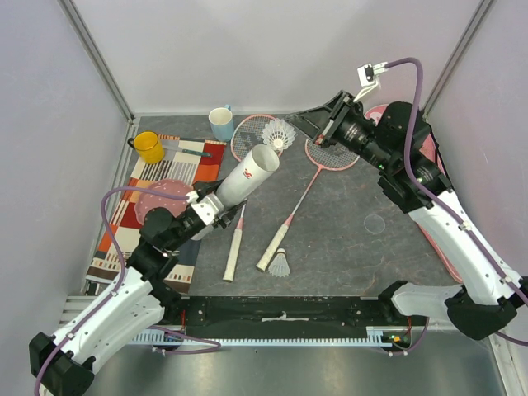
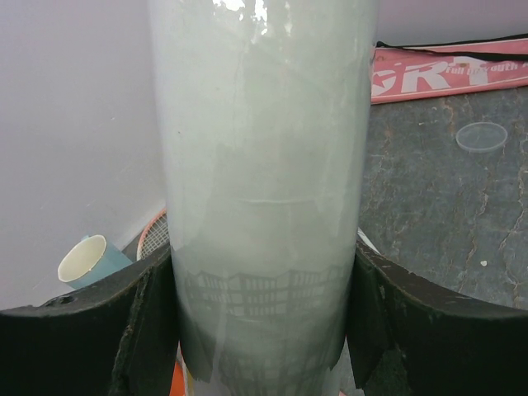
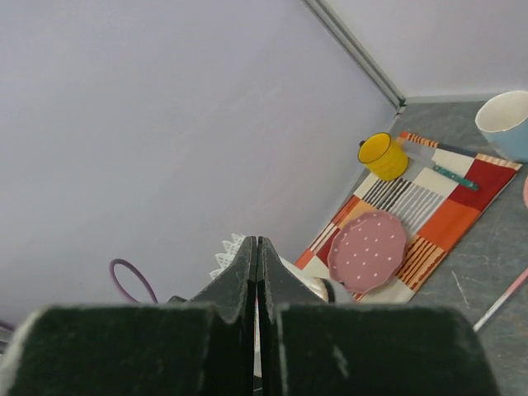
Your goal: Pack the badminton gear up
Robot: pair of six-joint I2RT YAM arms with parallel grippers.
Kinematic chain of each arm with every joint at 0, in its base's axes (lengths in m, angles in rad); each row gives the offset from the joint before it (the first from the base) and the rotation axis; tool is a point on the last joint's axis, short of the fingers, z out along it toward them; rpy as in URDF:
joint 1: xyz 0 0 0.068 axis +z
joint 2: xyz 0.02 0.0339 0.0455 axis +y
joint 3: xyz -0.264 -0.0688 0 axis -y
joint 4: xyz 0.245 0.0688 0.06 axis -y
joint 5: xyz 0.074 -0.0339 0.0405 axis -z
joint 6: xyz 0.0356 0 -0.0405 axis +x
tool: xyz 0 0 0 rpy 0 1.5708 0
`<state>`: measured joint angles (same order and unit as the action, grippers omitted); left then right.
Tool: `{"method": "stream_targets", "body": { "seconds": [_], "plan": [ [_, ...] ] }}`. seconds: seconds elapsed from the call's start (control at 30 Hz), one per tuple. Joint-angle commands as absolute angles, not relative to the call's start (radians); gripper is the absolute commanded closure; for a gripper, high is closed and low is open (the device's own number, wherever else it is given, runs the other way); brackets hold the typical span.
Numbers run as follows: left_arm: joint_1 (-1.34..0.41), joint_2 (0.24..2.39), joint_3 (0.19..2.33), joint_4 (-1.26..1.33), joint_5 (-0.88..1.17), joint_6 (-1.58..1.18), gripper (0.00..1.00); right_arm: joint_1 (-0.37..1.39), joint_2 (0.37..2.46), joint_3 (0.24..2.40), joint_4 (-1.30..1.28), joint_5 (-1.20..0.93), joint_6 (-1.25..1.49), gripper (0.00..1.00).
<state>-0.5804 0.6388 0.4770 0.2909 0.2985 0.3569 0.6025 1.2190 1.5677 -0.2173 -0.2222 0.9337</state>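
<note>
Left gripper clasps the smooth, glossy white tube; right gripper is pinched flat together

Robot lab booth: plain white walls, aluminium frame posts.

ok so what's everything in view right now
tube: one, white, tilted in left gripper
rackets: two, pink frames, mid table
shuttlecocks: two, white, one front centre, one over a racket head
bag: one, pink, far right
lid: one, clear, right of centre
mugs: two, blue and yellow, back left
mat: one, striped, left side
plate: one, pink dotted, on mat
utensil: one, teal handle, on mat
left gripper: black, clamped on tube
right gripper: black, shut, back centre
</note>
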Motion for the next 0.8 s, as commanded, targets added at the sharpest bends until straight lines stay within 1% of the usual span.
{"method": "stream_targets", "body": {
  "seconds": [0.0,0.17,0.33,0.57,0.77],
  "plan": [
    [-0.581,0.632,0.503,0.379,0.328,0.322,0.62,0.626,1.210,1.551,-0.097,-0.278,1.014,1.00],
    [-0.581,0.634,0.505,0.377,0.327,0.328,0.62,0.653,1.210,1.557,-0.090,-0.270,1.015,1.00],
    [-0.581,0.638,0.506,0.364,0.299,0.347,0.62,0.653,1.203,1.617,-0.136,-0.261,0.989,1.00],
    [-0.581,0.618,0.492,0.390,0.301,0.345,0.63,0.657,1.206,1.528,-0.065,-0.333,1.066,1.00],
    [-0.581,0.603,0.485,0.403,0.307,0.341,0.63,0.664,1.210,1.456,-0.009,-0.347,1.101,1.00]
  ]
}}
